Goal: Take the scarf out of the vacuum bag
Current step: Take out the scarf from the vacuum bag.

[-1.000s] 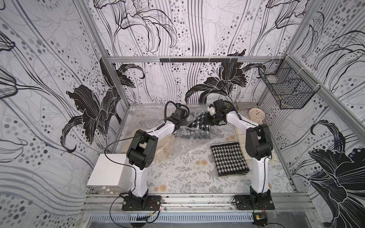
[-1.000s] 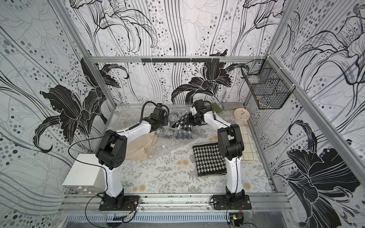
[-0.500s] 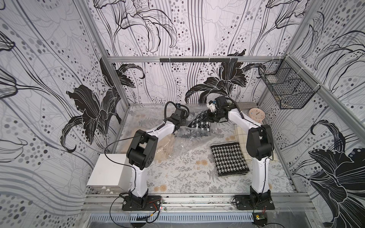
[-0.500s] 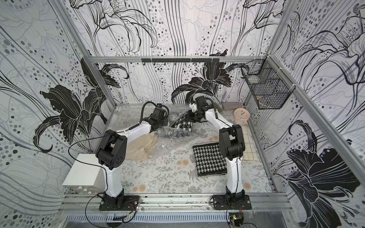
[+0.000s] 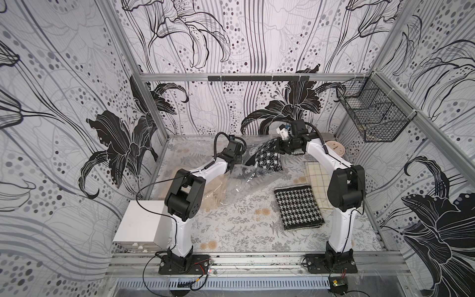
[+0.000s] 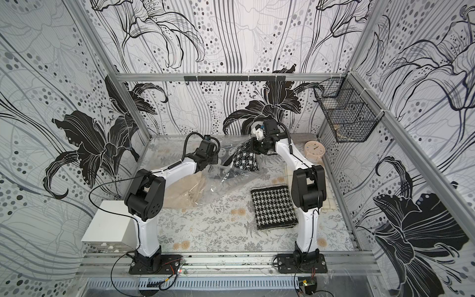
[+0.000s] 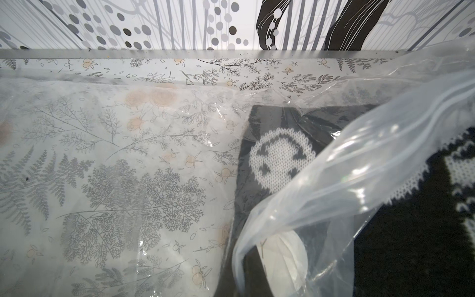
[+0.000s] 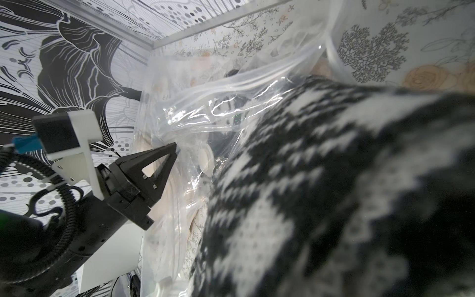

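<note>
Two pincers share the work here. Your left pincer (image 8: 172,154) is closed flat on a fold of the bag (image 5: 248,180), at the middle left of the right wrist view, just beside the white valve (image 8: 205,160). I think it holds the plastic back so that the bag does not travel with the cloth.

Your right pincer (image 5: 279,146) is closed on the upper end of the scarf (image 5: 267,160), a little above the centre in both top views. The scarf hangs from it, tilted, and only the part near the pincer is lifted off the table (image 5: 231,226). In the right wrist view the knit hides this pincer's own tips.

The scarf lies between the two pincers, which are near each other. Plastic touches its lower end, and I cannot tell whether that end is free of the bag mouth, so I judge the task is not finished. A similar folded cloth (image 5: 298,208) lies well apart, at the lower right of the top views. Do not confuse the two.
</note>
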`<state>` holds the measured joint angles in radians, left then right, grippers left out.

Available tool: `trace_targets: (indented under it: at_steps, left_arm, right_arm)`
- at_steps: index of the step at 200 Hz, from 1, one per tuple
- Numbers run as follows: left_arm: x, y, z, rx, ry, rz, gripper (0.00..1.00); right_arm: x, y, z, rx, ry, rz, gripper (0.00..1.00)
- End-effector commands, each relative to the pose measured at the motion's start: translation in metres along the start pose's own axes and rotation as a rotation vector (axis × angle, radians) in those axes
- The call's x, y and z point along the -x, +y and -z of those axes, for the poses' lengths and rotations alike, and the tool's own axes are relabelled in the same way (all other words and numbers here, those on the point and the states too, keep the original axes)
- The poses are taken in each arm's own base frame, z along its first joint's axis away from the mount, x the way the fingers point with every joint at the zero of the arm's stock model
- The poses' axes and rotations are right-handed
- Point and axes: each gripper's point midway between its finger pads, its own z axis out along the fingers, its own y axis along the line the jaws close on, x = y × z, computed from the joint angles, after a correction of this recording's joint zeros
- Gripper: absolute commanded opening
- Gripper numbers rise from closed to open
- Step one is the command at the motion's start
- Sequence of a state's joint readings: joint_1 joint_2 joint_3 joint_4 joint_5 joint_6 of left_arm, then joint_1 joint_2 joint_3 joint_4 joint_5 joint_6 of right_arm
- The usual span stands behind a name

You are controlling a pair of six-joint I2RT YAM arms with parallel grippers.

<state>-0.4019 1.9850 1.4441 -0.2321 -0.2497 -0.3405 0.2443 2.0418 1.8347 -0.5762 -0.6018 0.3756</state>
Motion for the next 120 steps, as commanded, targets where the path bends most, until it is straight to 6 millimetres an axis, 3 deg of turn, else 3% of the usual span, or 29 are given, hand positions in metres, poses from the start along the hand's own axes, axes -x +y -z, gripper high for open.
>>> trace_targets:
  at_steps: [1, 61, 120]
  left_arm:
    - [0.005, 0.005, 0.006, 0.015, -0.018, 0.007, 0.00]
    - [0.006, 0.005, 0.006, 0.014, -0.020, 0.007, 0.00]
    - [0.009, 0.007, 0.008, 0.027, -0.026, 0.002, 0.00]
  right_arm:
    - [0.021, 0.033, 0.037, 0.086, -0.085, 0.065, 0.00]
    - [0.024, 0.030, 0.049, 0.078, -0.108, 0.052, 0.00]
    - [0.010, -0.015, 0.044, -0.126, -0.051, 0.056, 0.00]
